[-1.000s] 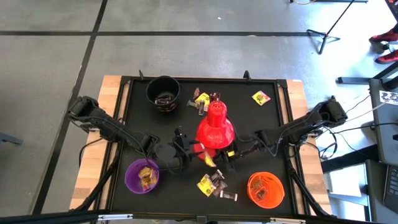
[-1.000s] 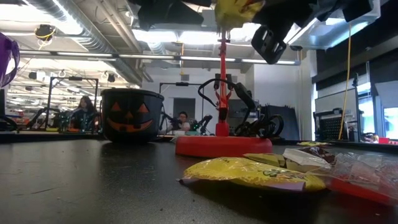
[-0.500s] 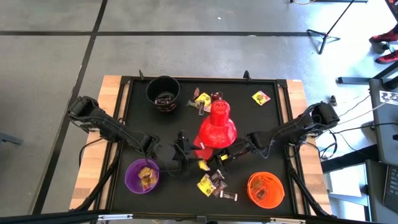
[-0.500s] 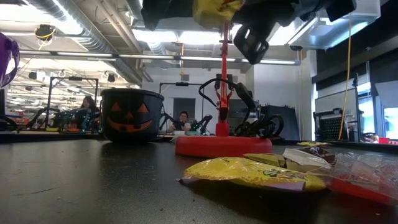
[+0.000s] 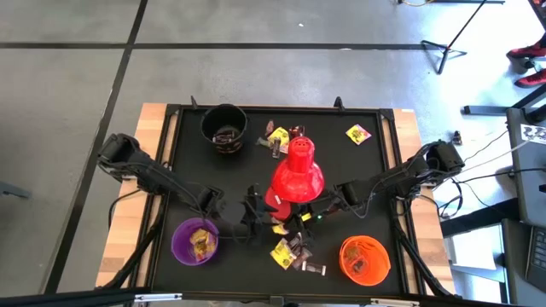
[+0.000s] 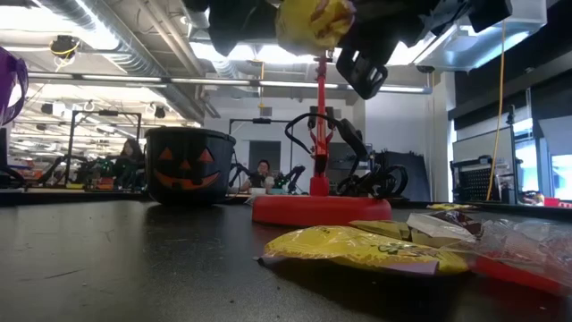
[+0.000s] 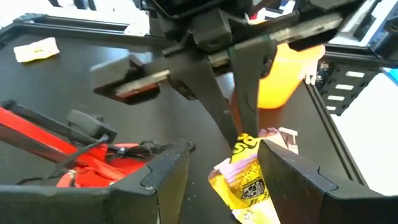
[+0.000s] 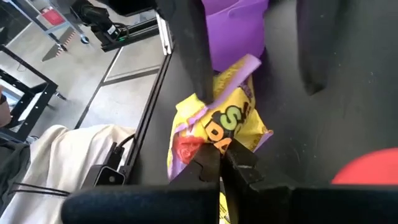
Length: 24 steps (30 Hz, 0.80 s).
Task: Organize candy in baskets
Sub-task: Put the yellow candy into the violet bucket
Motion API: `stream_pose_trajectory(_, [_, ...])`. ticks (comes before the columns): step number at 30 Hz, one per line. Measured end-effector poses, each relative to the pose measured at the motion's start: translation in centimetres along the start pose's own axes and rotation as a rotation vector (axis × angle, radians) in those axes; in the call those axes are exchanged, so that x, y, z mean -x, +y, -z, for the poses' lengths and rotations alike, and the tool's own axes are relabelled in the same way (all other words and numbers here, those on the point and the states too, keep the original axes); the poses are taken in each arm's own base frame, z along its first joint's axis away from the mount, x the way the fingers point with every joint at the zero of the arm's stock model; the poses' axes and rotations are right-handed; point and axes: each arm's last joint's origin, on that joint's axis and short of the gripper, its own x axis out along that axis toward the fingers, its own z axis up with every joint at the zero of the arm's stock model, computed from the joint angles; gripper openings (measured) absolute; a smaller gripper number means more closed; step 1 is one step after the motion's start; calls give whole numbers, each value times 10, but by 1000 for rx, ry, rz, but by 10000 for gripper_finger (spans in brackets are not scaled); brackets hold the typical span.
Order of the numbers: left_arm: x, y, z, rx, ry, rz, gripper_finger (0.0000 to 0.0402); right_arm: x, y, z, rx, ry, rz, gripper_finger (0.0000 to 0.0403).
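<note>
1. Three small round plastic buckets are seen in the high view: a black one (image 5: 223,128) at upper left of the dark table (image 5: 375,170), a purple one (image 5: 195,241) at lower left, an orange one (image 5: 364,259) at lower right.
2. A yellow-wrapped candy with pink marks (image 5: 280,227) is pinched in the right gripper (image 5: 290,224), whose jaws are fully closed on it, just below the red desk lamp (image 5: 296,175) at centre frame.
3. The left gripper (image 5: 256,220) is held with jaws spread wide around that candy.
4. More wrapped candies (image 5: 294,253) lie in a pile at lower centre; one yellow piece (image 5: 357,133) lies alone at upper right.
</note>
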Motion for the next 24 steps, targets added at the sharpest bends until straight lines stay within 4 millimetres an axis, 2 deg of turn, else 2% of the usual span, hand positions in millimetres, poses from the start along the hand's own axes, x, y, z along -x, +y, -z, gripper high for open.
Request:
stream_pose_trajectory(7, [-3, -1, 4, -15, 26, 29, 184, 0, -1, 1, 0, 3, 15, 1])
stream_pose_trajectory(11, [-3, -2, 4, -31, 28, 35, 140, 0, -1, 1, 3, 1, 22, 1])
stream_pose_trajectory(19, [-2, -3, 5, -79, 40, 78, 13, 0, -2, 1, 7, 3, 36, 1])
stream_pose_trajectory(24, [-2, -3, 5, -92, 43, 87, 2, 0, -2, 1, 33, 4, 34, 1])
